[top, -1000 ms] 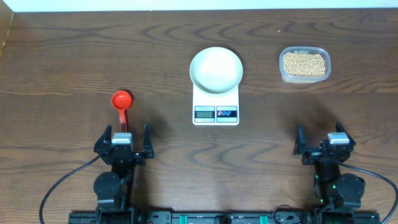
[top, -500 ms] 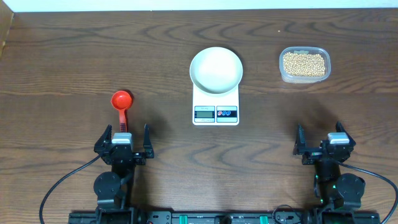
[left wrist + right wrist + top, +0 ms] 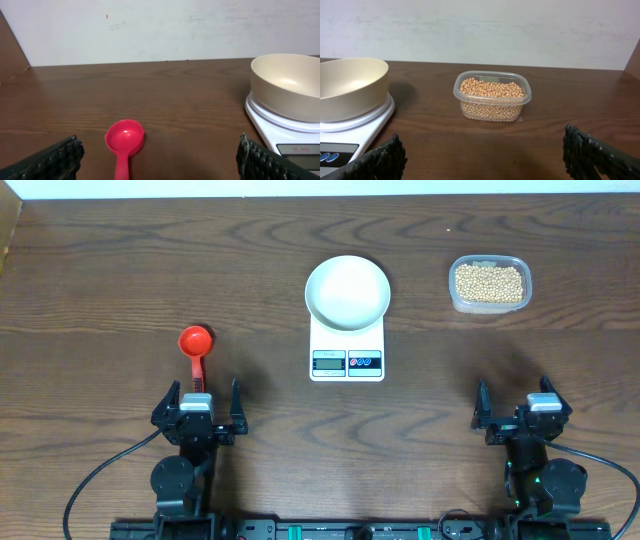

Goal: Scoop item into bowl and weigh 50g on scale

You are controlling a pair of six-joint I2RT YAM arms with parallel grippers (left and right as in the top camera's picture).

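While the bowl (image 3: 347, 291) tops the scale (image 3: 347, 356), jaws gape.

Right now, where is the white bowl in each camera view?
Overhead: bowl at upper centre, sitting on the scale.
Left wrist: bowl at the right edge, partly cut off.
Right wrist: bowl at the left edge, partly cut off.
Shared landmark: the scale beneath it, visible in all three views.
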